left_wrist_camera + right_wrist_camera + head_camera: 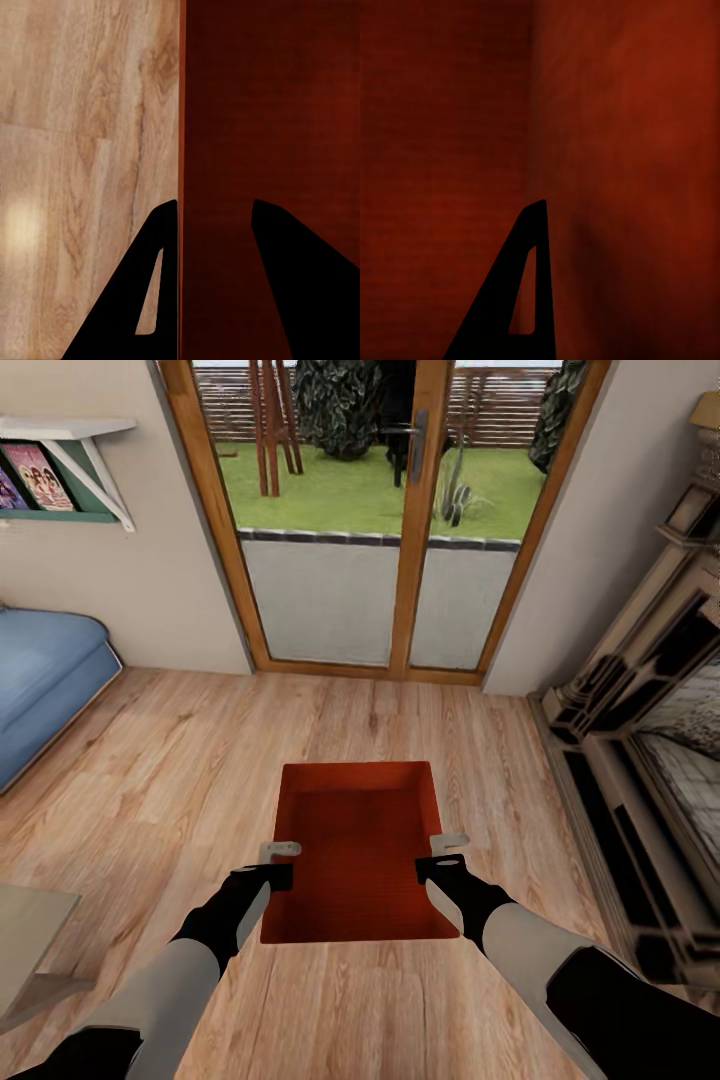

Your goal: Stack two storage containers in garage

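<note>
Living-room plank floor (pixel 150 780) ahead of glass doors (pixel 380 520): one red bin (pixel 358 850) is held low between both arms, left tool (pixel 272 865) and right tool (pixel 442 857) each pinching a side wall, ready for carrying.

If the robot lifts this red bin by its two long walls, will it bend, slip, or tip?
The bin looks like rigid plastic with plain walls, so it probably stays stiff. It is open and holds nothing visible, so likely light. The left gripper and right gripper sit on opposite walls near the middle, so tipping seems unlikely, though smooth walls could slip in the fingers.
</note>
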Controlling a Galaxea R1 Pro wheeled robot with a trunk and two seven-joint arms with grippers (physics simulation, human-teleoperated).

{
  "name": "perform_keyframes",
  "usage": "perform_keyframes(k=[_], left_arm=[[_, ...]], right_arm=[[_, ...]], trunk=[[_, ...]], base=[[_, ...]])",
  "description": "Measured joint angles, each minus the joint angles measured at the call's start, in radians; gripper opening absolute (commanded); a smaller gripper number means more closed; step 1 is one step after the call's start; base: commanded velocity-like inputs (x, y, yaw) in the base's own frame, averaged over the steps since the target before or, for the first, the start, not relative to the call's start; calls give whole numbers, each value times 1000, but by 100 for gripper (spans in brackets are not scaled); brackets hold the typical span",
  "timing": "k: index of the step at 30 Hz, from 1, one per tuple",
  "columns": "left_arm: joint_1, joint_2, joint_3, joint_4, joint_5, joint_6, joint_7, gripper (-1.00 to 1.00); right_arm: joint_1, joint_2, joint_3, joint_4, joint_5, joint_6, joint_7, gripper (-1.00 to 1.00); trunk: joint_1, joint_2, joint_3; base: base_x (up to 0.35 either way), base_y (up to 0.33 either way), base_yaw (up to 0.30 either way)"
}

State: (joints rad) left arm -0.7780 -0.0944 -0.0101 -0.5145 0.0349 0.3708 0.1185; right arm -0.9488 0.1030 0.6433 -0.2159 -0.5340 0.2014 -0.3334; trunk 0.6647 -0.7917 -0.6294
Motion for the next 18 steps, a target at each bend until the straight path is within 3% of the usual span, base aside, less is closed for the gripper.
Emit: perform_keyframes(k=[18], left_arm=[[0,0,0,1,1,0,0,-100]], right_arm=[[0,0,0,0,0,1,0,-100]], trunk=[[-69,126,85]], base=[[0,0,0]])
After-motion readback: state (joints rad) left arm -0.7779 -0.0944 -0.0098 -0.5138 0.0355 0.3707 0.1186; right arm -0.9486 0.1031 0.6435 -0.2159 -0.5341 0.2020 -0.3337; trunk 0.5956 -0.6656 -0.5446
